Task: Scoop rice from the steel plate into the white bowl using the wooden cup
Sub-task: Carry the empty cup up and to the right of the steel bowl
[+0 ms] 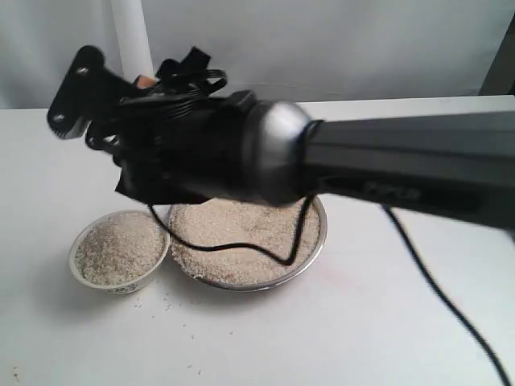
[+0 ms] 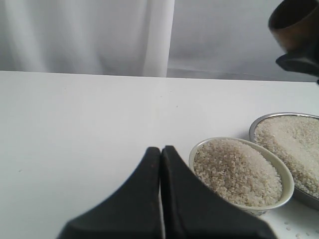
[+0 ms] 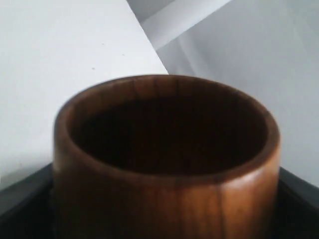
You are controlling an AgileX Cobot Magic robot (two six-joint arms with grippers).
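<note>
Right end effector (image 3: 168, 211), clamped on the empty reddish-brown wooden cup (image 2: 295, 21) aloft, should set it down on the table and let go: the small white bowl (image 1: 121, 284) looks brimful.

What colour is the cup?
The cup is glossy reddish-brown wood, dark inside; the right wrist view shows it best.

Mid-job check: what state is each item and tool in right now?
white bowl: heaped with rice
steel plate: covered with rice
wooden cup: aloft, gripped by right tool, no rice seen inside
right tool: shut on wooden cup
left tool: shut, empty
</note>
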